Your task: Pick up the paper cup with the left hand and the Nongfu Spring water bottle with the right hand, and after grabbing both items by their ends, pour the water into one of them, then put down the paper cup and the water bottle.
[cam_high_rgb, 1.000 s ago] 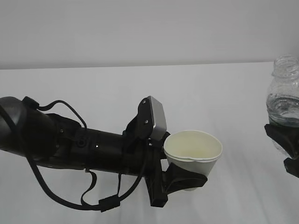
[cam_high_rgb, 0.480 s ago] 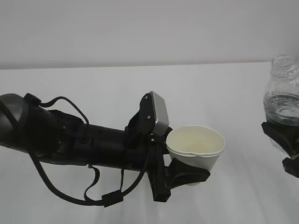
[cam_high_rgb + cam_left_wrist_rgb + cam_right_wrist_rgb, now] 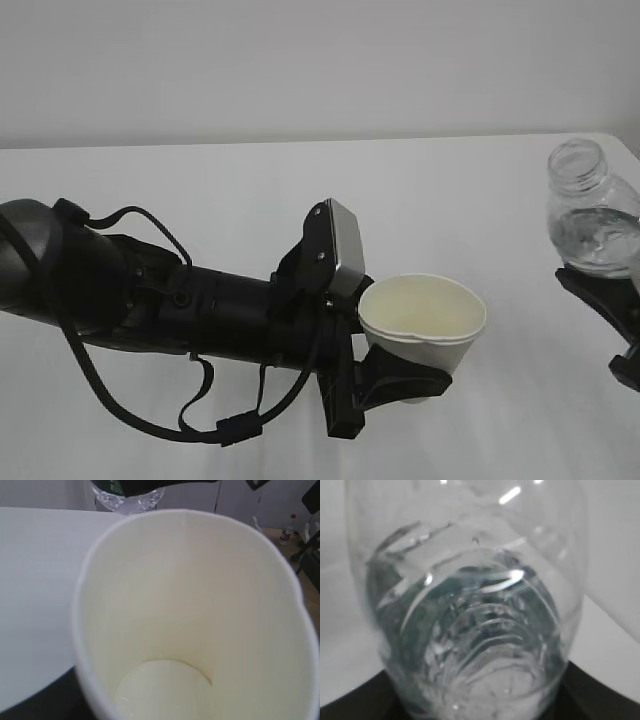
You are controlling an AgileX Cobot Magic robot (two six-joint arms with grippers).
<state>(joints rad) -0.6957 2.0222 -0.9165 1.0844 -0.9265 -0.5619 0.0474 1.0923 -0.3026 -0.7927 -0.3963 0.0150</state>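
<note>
Tilting leftward now, my Nongfu Spring water bottle (image 3: pixel 592 215) is nearing the paper cup (image 3: pixel 420 335); both fingers are gripping, with the neck still to the right of its rim.

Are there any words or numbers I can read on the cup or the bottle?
None can be read.
Paper cup: plain, with no print inside or out.
Water bottle: clear plastic; no lettering shows.
Dark green label patch at the top of the left wrist view: cut off, too blurred to read.
</note>
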